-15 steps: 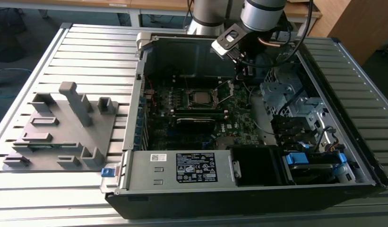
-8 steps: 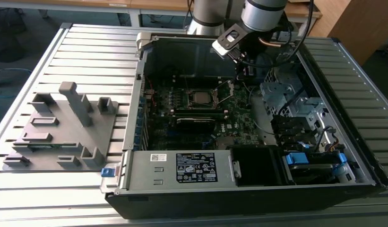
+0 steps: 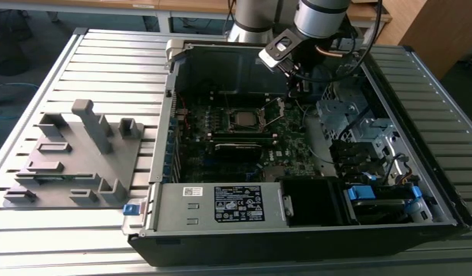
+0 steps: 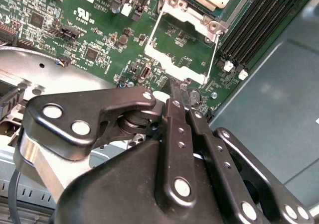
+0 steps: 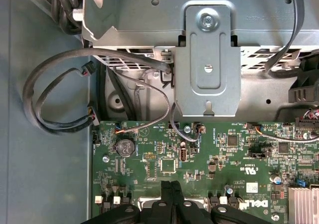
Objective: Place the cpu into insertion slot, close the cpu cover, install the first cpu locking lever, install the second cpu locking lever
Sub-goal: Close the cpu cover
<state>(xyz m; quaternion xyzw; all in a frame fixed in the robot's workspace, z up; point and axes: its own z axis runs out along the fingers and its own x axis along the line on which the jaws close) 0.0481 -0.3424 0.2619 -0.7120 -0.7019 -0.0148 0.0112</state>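
Ribbed metal table [image 3: 105, 63] bears the open computer case [image 3: 297, 244], gripper [image 3: 295, 95] inside.

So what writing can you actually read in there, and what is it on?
Black label on the grey metal box: white print, too small to read.
White sticker beside it: too small to read.
Circuit board, in the first wrist view: tiny white lettering, too small to quote reliably.
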